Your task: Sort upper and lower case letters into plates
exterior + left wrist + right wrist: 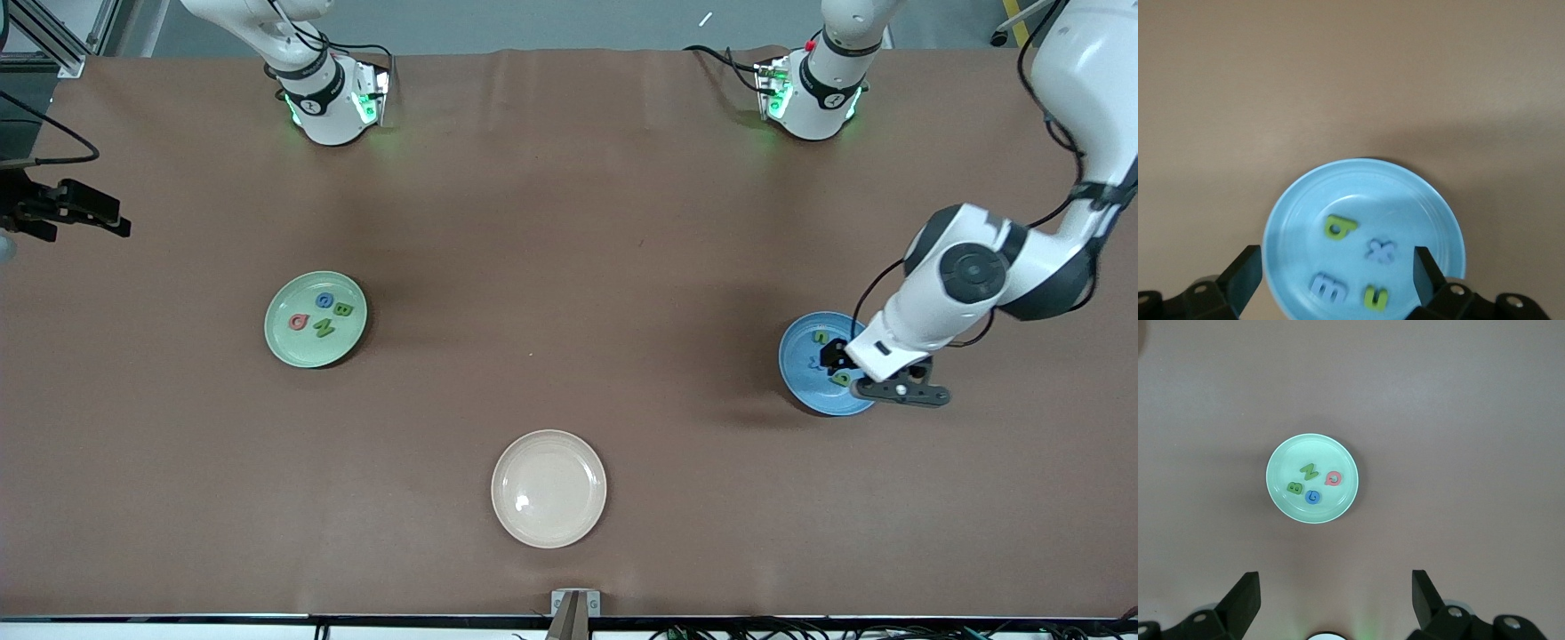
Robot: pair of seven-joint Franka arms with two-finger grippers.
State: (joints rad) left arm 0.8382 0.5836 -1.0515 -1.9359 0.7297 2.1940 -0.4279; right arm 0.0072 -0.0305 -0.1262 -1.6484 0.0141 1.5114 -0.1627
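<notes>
The pale mint plate (283, 342) lies toward the right arm's end and holds several letters: a blue G (325, 301), a green B (343, 309), a pink letter (299, 322) and a green N (324, 329). It also shows in the right wrist view (1281, 495). The bright blue plate (797, 378) lies toward the left arm's end. In the left wrist view it (1295, 213) holds a green letter (1339, 228), a blue x (1381, 250), a blue m (1329, 288) and a green u (1375, 298). My left gripper (836, 363) (1336, 251) hangs open and empty just over the blue plate. My right gripper (1333, 577) is open and empty, high above the table.
A cream-white plate (548, 488) with nothing in it lies nearest the front camera, midway between the arms. The two arm bases (331, 102) (813, 93) stand along the table's farther edge. My black right gripper juts in at the right arm's end.
</notes>
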